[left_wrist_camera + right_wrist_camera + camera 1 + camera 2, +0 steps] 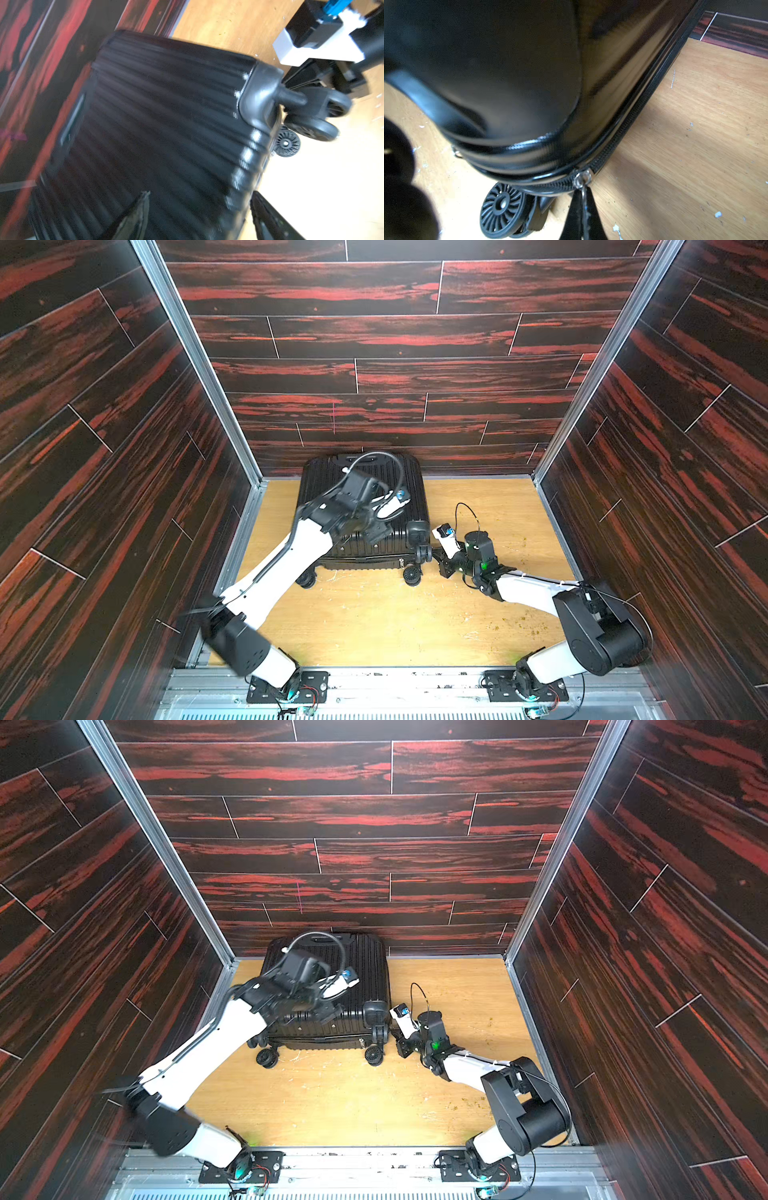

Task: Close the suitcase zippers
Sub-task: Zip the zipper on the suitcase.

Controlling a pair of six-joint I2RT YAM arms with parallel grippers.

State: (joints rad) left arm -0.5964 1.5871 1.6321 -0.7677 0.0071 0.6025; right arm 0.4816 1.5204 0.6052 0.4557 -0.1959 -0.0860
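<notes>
step: zipping underway | right jaws clamped together on the zipper pull tab [582, 179] at their tips | left jaws spread apart, empty, suitcase [411, 483] shell directly beneath them | next, likely: brace shell, draw tab along zip track [633, 122], pulling in line with the seam

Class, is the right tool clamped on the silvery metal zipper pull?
Yes: the right tool has its closed tips pinching the silvery metal zipper pull.

Scuffed light-wood table [374, 622]; black suitcase [320, 481] lies flat on it.
</notes>
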